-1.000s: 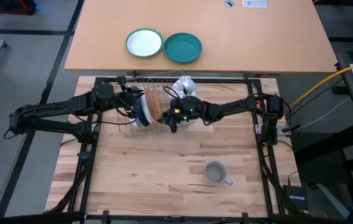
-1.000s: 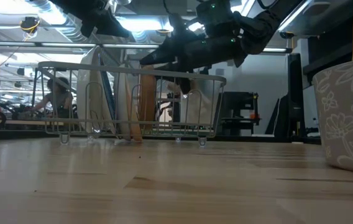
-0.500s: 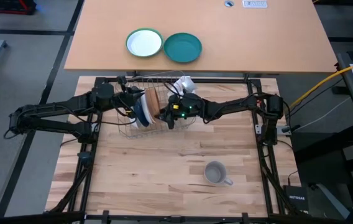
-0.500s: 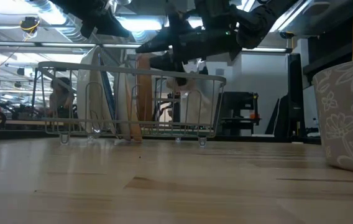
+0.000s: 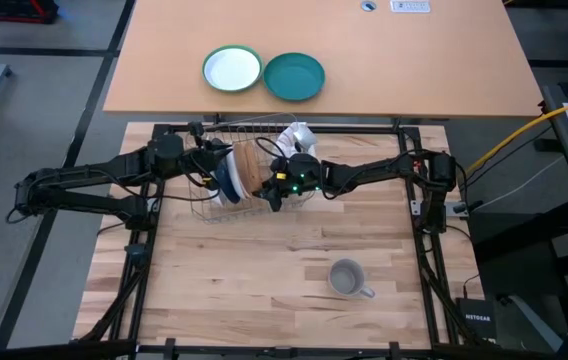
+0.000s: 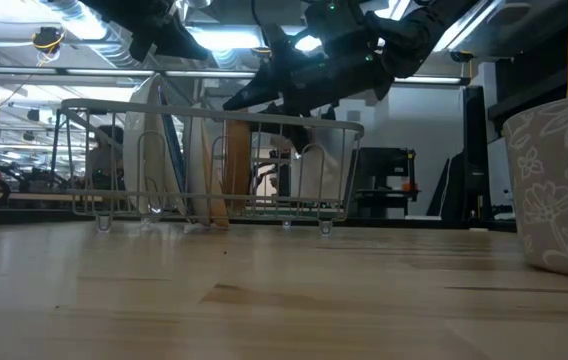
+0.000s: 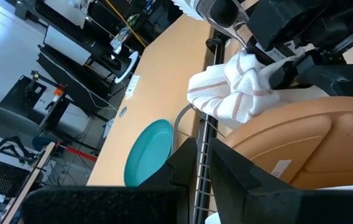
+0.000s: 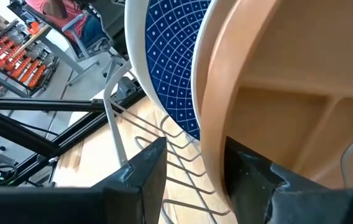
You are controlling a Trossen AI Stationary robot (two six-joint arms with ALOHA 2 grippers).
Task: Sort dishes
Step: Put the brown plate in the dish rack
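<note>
Jaws of the right gripper (image 8: 189, 171) straddle the rim of the tan plate (image 8: 276, 106): in the right wrist view only the right-hand finger is against that rim, with a clear gap to the other, so I read them as not clamped on it. The left gripper (image 7: 202, 163) shows its two fingers drawn almost together with only a thin slit between them, seemingly around a wire of the dish rack (image 5: 207, 205); whether it truly pinches that wire I cannot tell.

The tan plate stands on edge in the dish rack, which sits near the far edge of the wooden tabletop (image 5: 264, 270), left of midway between its left and right edges. Just beside the plate, on the left arm's side, stands the dark blue plate (image 8: 173, 68), backed by a white plate (image 5: 219, 190); the three faces run parallel and close together. On the tan plate's other side a striped cloth (image 7: 238, 87) lies bunched in the rack.

What matters for the coming move is that the tan plate's flat faces are upright and its slot opens upward, so the way out is probably a straight lift along the plate's own plane. The right gripper comes at the rim from above and from the right-arm side, and it is plainly the nearer one. Any sideways drift toward the left arm would likely press the tan plate against the dark blue plate.

The grey mug (image 5: 347, 279) stands alone nearer the front edge, well apart from both arms.
</note>
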